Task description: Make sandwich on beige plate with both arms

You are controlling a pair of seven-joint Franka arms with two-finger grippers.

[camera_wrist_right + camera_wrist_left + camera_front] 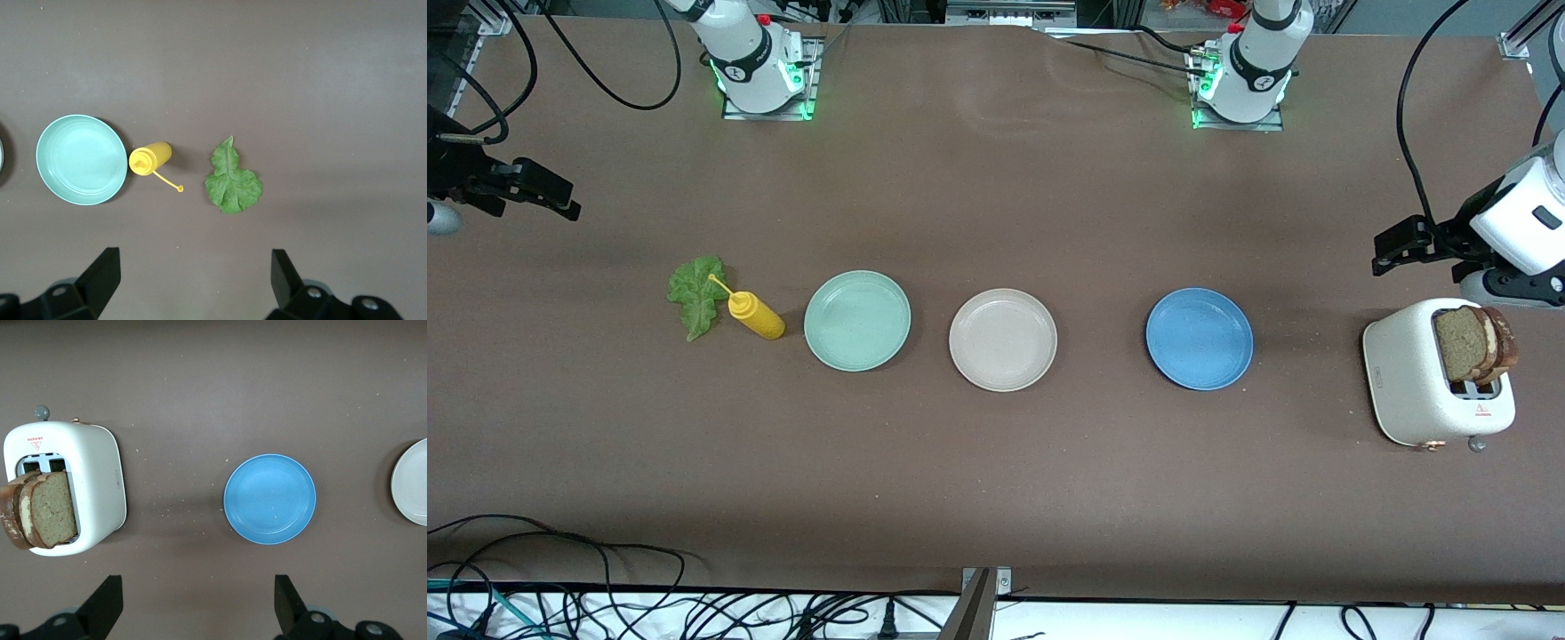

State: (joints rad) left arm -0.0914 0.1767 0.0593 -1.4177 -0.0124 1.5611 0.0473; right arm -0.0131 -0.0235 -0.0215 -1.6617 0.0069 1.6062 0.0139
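Brown tabletop (pixel 996 196), three round plates in a row: mint-green plate (pixel 857 320), beige plate (pixel 1003 340) in the middle, pale and bare, blue plate (pixel 1199 338). Two tan bread slices (pixel 1476 342) with brown crust stand in one white toaster (pixel 1414 382) at the left arm's end. One ruffled lettuce leaf (pixel 696 295) lies at the right arm's end, close beside one yellow squeeze bottle (pixel 754 315). Left gripper (pixel 198 603) hangs above the table between toaster and blue plate, fingers spread. Right gripper (pixel 193 277) hangs above the table near the leaf, fingers spread.
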